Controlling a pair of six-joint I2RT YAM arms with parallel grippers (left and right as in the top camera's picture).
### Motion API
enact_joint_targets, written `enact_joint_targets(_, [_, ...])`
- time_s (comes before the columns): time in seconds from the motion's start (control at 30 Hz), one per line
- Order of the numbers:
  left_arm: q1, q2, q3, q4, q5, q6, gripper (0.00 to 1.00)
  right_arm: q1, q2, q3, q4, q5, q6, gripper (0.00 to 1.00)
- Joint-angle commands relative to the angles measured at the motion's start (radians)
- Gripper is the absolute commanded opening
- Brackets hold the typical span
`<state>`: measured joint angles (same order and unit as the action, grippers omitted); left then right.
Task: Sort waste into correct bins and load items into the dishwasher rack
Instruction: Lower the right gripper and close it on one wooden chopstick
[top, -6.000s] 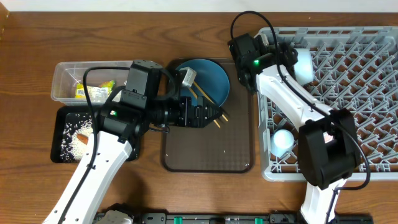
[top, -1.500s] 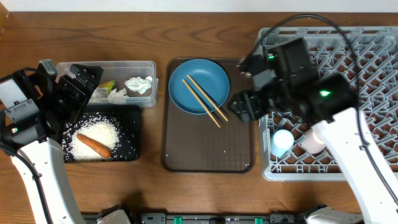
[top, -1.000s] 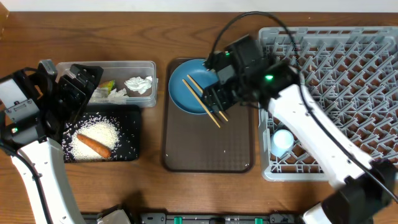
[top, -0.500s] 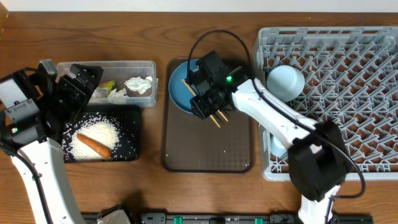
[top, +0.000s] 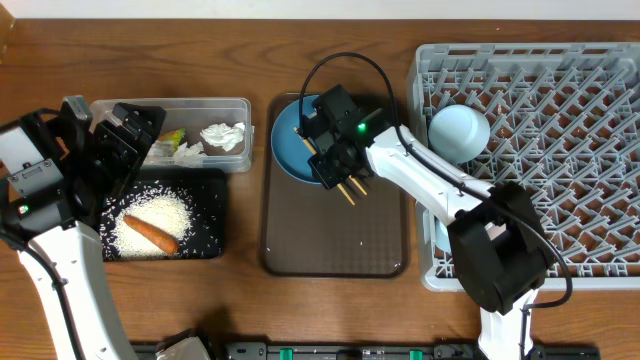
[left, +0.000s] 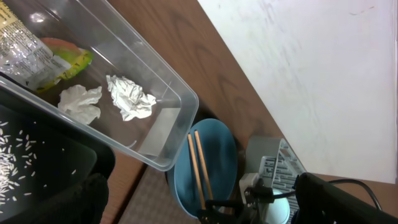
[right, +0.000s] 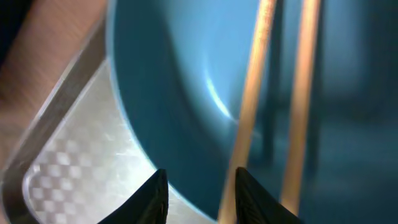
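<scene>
We find the right arm reaching from the table's near right side across the near left corner of the dishwasher rack (top: 560, 150). Its forearm runs diagonally toward the far left and its wrist is pitched down over the dark-blue plate (top: 288, 152). The right gripper (top: 337, 165) sits low over the pair of wooden chopsticks (top: 350, 190). These lie side by side across the plate, with their near ends past its rim over the brown serving tray (top: 335, 245).

In the wrist view the jaws stand partly apart. One chopstick lies just inside the right-hand finger (right: 252, 193) and the other lies outside it. The opposite finger is clear of both, so neither stick is clamped.

The left arm rises along the table's left edge with its wrist turned toward the far right. The left gripper (top: 128, 143) hangs over the left end of the clear tub (top: 240, 102), its jaws spread wide and holding nothing.

The tub sits toward the table's far left corner and holds two crumpled napkins (top: 222, 135) and the yellow-green wrapper (top: 172, 138). The wrapper's print is too small for us to read.

The black tray (top: 205, 240) lies against the tub's near side and carries the rice (top: 165, 210) and the orange stick (top: 150, 232). The pale-blue bowl (top: 460, 130) rests in the rack beside its left wall.
</scene>
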<state>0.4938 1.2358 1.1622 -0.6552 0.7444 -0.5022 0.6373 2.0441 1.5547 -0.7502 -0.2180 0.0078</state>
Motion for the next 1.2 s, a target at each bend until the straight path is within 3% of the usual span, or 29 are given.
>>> enact_joint_targets(0.0, [0.005,-0.014,0.020,-0.003,0.002,-0.008,0.98,0.018,0.010,-0.001,-0.001,0.085,-0.017,0.35])
enact_joint_targets(1.17, [0.005,-0.014,0.020,-0.003,0.002,-0.008,0.98,0.061,0.011,-0.001,0.002,0.163,-0.013,0.34])
